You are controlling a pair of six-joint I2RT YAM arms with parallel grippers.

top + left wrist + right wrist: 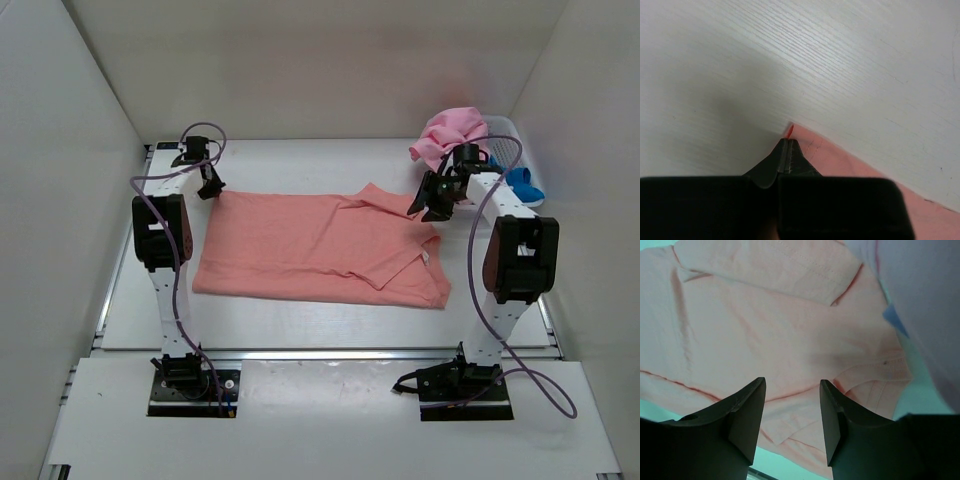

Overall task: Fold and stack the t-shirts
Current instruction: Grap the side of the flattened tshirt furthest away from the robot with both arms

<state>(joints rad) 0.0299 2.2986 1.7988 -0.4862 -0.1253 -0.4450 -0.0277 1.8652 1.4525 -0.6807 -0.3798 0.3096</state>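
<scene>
While the left gripper (788, 142) pinches the far-left corner of the salmon t-shirt (310, 250), spread lengthwise left to right on the table (300, 170), the right gripper (792, 385) hovers partly open over its collar end

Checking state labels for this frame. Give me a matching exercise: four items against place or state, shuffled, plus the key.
Column A
1. salmon t-shirt
2. pink t-shirt
3. left tool
4. right tool

Column B
a. open above salmon cloth
b. heaped at the far-right corner
c. shut on a shirt corner
d. spread across mid-table

Pairs: 1-d, 2-b, 3-c, 4-a
</scene>
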